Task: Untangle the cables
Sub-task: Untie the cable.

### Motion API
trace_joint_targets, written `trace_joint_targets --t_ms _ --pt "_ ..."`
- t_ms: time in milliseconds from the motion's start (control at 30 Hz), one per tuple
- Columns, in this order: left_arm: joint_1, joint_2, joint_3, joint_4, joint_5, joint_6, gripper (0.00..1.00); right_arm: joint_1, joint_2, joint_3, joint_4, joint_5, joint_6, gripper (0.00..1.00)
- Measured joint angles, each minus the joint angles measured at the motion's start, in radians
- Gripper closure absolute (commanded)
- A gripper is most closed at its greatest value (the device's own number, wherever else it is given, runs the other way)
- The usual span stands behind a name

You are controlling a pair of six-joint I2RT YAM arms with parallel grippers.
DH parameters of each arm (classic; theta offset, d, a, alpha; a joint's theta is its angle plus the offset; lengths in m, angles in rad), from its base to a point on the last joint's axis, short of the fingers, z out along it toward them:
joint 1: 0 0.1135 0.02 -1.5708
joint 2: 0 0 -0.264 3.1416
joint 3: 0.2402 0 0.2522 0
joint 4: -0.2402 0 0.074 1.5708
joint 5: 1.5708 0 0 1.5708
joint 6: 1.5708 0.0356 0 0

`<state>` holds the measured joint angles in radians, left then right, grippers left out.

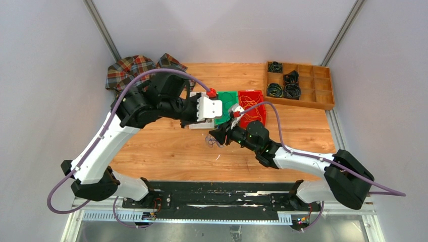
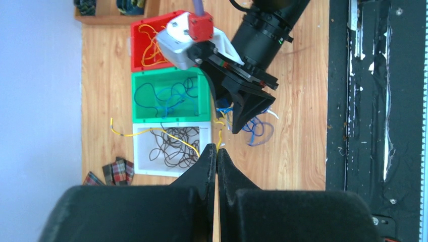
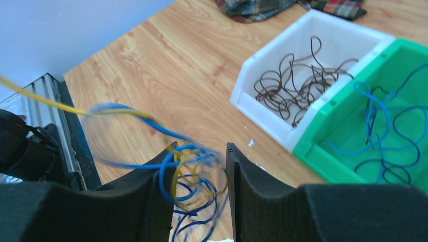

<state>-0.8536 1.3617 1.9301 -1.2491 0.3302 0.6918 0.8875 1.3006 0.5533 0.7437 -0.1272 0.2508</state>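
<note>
cables (image 3: 194, 179) | blue, yellow | tangled loops | near white bin (image 3: 241, 83)

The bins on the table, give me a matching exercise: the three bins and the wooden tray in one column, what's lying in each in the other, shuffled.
Column one:
1. red bin
2. green bin
3. white bin
4. wooden tray

Column two:
A. blue wires
B. thick black coils
C. yellow-orange wires
D. dark brown wires

Pairs: 1-C, 2-A, 3-D, 4-B.
</note>
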Motion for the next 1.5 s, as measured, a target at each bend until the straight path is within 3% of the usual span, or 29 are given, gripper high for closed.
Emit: trace_joint_targets --t_ms 433,500,600,900,933,967,1100,1167,1367,1500 --pt "0.0 0.018 0.227 -0.01 -0.01 -0.008 1.0 0.0 0.045 -0.152 0.058 0.07 0.051 0.63" --pt "0.0 0.025 0.254 -0.01 -0.019 -0.008 0.99 0.0 0.053 -0.169 0.069 0.079 0.057 0.71" --pt "0.0 0.037 0.29 -0.01 -0.034 -0.007 1.0 0.0 0.066 -0.194 0.085 0.095 0.068 0.97" --pt "-0.001 0.072 0.454 -0.011 -0.119 0.035 1.0 0.0 0.081 -0.254 0.11 0.142 0.084 0.99" --pt "-0.001 0.078 0.478 -0.01 -0.135 0.042 0.99 0.0 0.082 -0.263 0.112 0.15 0.087 0.98" --pt "-0.001 0.082 0.497 -0.01 -0.145 0.048 1.0 0.0 0.083 -0.269 0.114 0.155 0.088 0.9" --pt "-0.001 0.077 0.513 -0.004 -0.162 0.07 1.0 0.0 0.07 -0.281 0.114 0.158 0.088 0.43" --pt "-0.001 0.063 0.48 -0.003 -0.162 0.08 1.0 0.0 0.019 -0.278 0.085 0.154 0.073 0.33" --pt "-0.001 0.049 0.385 -0.008 -0.158 0.091 1.0 0.003 -0.178 -0.111 -0.049 0.102 0.016 0.28" --pt "-0.001 0.049 0.36 -0.013 -0.154 0.098 0.99 0.003 -0.221 0.008 -0.071 0.051 -0.01 0.26"
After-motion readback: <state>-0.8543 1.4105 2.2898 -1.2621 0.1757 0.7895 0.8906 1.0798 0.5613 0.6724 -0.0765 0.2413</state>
